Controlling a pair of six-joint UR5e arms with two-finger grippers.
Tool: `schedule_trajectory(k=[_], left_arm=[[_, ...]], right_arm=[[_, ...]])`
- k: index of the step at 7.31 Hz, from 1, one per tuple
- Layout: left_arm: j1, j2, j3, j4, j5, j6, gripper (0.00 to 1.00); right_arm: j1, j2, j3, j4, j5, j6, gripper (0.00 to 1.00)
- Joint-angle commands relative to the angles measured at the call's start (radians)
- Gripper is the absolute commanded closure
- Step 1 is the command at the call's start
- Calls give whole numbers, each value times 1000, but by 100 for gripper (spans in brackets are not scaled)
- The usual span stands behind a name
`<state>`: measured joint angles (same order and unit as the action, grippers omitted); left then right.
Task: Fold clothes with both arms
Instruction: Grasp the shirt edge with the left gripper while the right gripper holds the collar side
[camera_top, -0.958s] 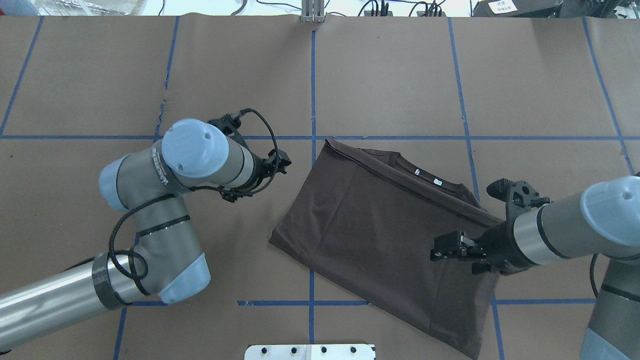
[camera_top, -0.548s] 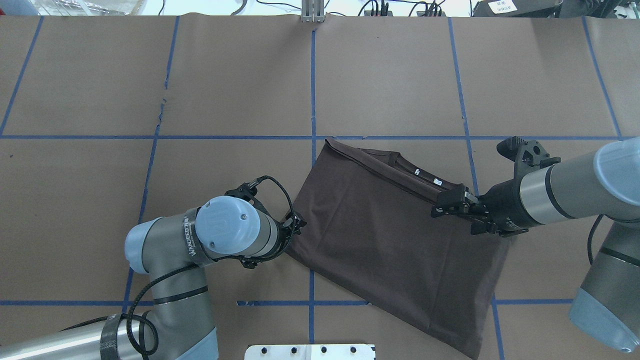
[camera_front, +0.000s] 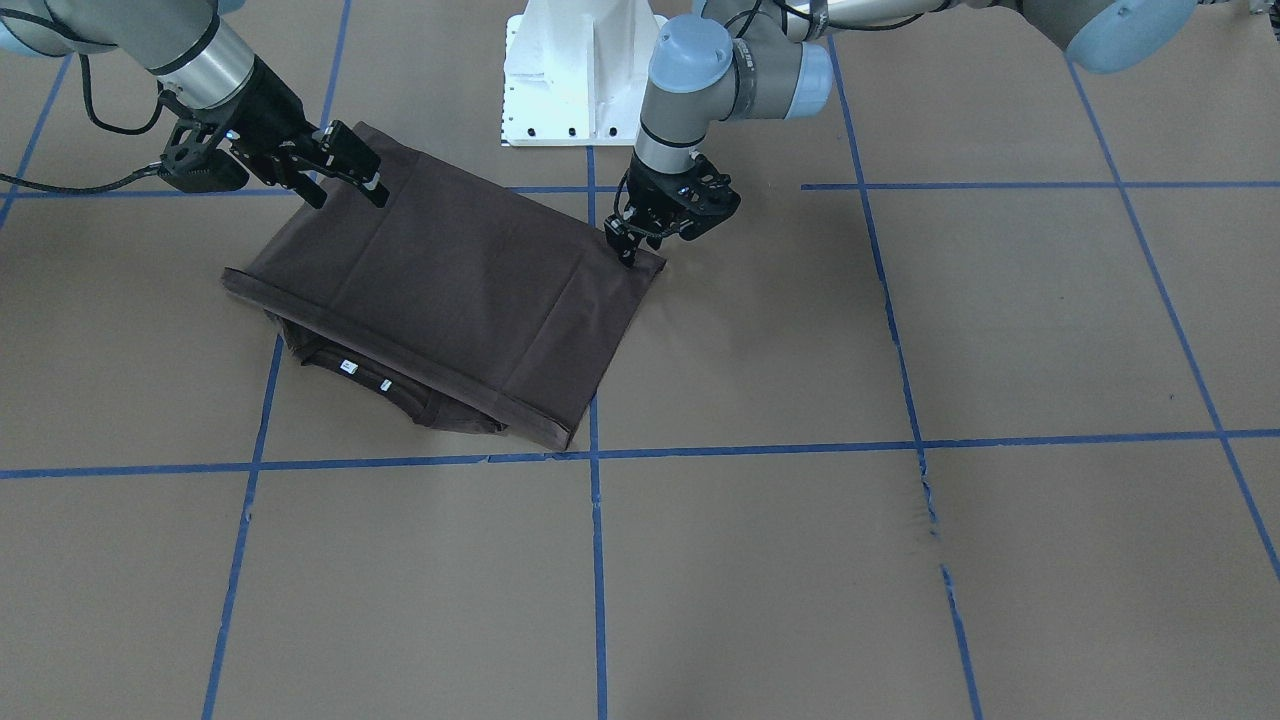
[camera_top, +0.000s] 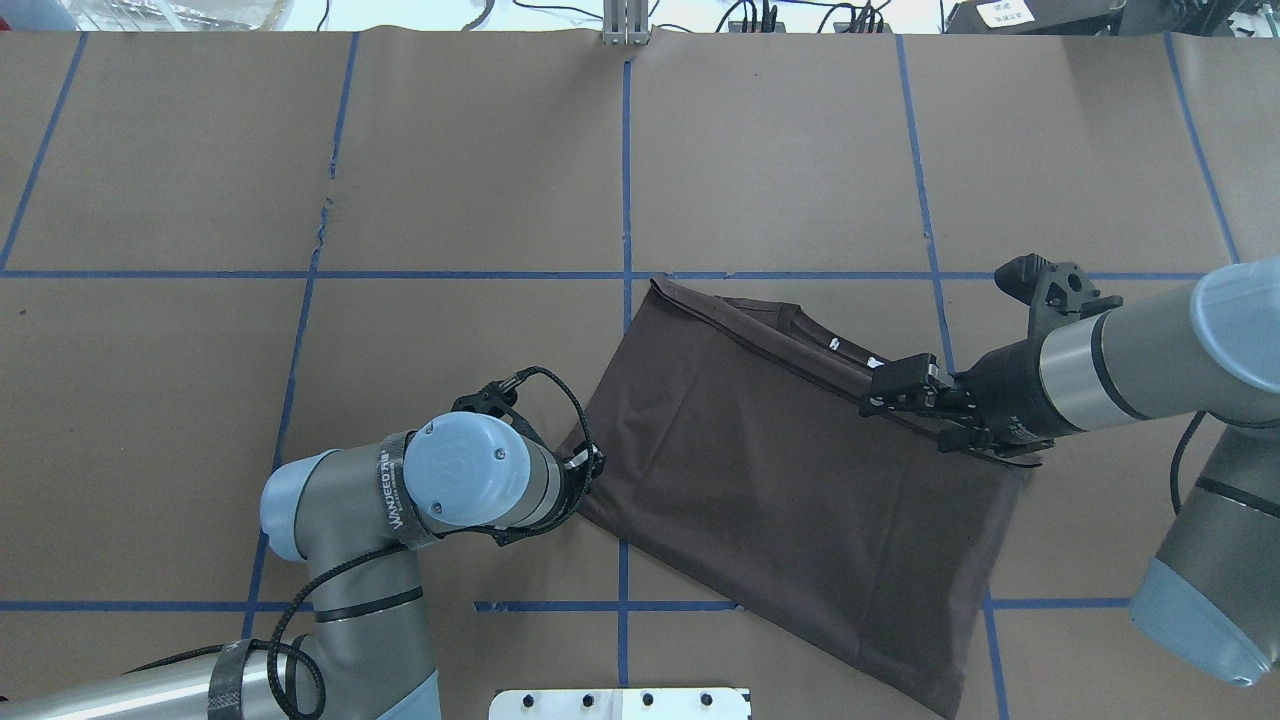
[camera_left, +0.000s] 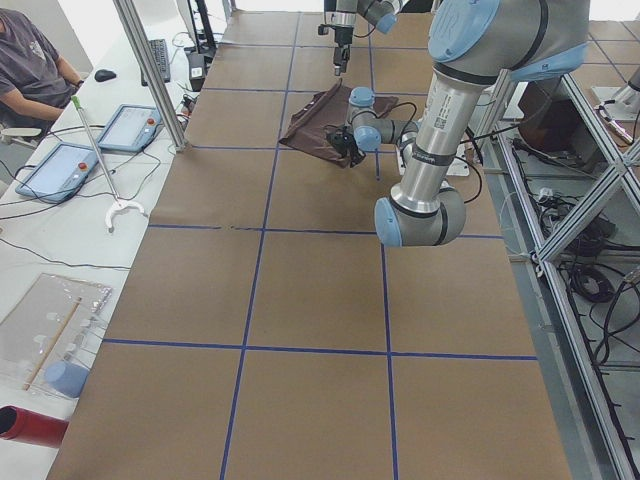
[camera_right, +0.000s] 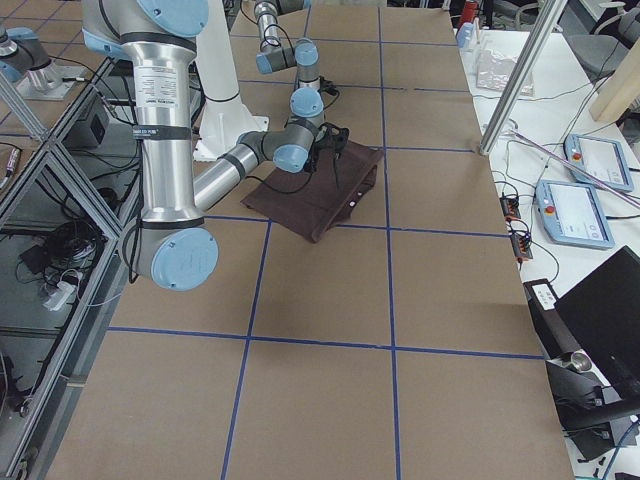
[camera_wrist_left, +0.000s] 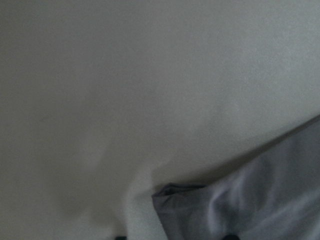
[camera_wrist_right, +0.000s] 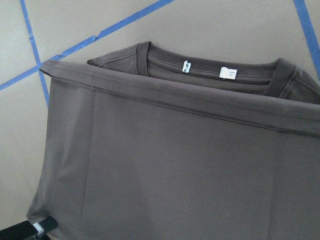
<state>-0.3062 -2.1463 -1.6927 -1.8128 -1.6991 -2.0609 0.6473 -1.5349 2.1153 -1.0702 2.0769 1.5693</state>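
Note:
The dark brown T-shirt (camera_top: 780, 480) lies folded into a rectangle on the brown paper, slanted. Its collar with white labels (camera_wrist_right: 227, 72) peeks out along the far edge. My left gripper (camera_top: 592, 462) is down at the shirt's left corner (camera_wrist_left: 260, 200), also shown in the front view (camera_front: 628, 248). Its jaws look open, with the corner at their tips. My right gripper (camera_top: 877, 392) hovers open over the shirt's right side away from the collar, as the front view (camera_front: 365, 175) shows. One right fingertip (camera_wrist_right: 30, 230) shows above the cloth.
Blue tape lines (camera_top: 625, 150) cross the table paper, which has a small tear (camera_top: 325, 215) at far left. The white pedestal base (camera_front: 575, 75) stands at the robot's edge. An operator (camera_left: 30, 70) and tablets sit at a side bench.
My left arm swung toward the robot and right, down to the shirt's left corner. My right gripper moved from the shirt's near right part away toward the collar edge.

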Motion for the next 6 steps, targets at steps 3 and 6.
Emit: schedule_trajectory(k=[3,6], left_arm=[[-52,2,-12,21,9,19,100],[-195,0,17,59,6,190,100]], right_arm=[[2,4,-32,7,2,0,0],[2,6,-43,9,0,0,0]])
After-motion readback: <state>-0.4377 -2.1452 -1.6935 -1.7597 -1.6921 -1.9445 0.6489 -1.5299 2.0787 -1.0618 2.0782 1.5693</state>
